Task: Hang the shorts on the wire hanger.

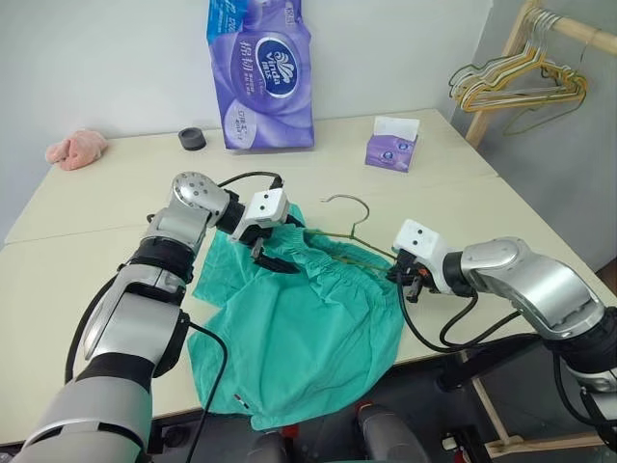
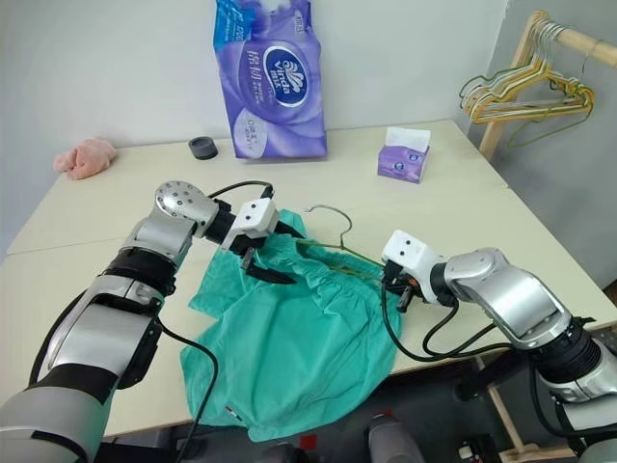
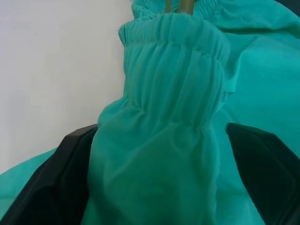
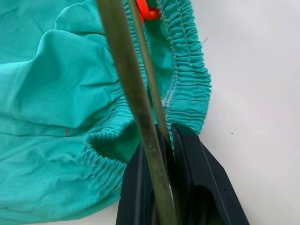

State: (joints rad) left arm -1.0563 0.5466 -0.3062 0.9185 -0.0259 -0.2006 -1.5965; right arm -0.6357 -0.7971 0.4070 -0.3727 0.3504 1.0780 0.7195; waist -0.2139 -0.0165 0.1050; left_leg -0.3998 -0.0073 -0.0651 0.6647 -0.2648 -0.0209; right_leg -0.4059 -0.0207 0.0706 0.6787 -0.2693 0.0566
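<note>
On the table, gathered teal shorts [image 1: 299, 318] shroud a thin wire hanger [image 1: 349, 224].

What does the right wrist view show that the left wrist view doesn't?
Right wrist view: the right gripper shut on the wire hanger, whose wires run into the waistband opening, past a small orange piece. Left wrist view: the left gripper, fingers apart, straddling a bunched fold of waistband. Both: the teal shorts lying on the pale table.
</note>
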